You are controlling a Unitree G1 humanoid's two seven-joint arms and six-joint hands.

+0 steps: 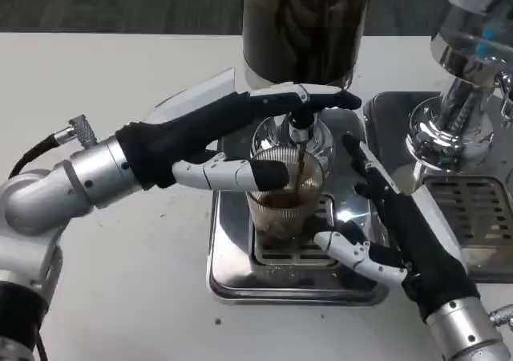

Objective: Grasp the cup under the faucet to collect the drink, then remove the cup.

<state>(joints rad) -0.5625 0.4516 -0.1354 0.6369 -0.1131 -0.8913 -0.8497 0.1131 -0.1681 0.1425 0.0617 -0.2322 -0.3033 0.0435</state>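
Your left hand presses the faucet, holding nothing; dark drink pours into the cup. Your right hand is spread open, just right of the cup.

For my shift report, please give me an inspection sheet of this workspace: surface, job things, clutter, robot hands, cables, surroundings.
Surface: white table, a few small dark specks.
Job's things: ribbed clear cup on the steel drip tray, under the faucet; dark drink streaming in, cup partly filled.
Clutter: nothing seen.
Robot hands: left robot hand at the faucet, one finger against the cup; right robot hand open beside the cup, holding nothing.
Cables: black cable at the left forearm.
Surroundings: dark dispenser tank; second chrome dispenser at right.
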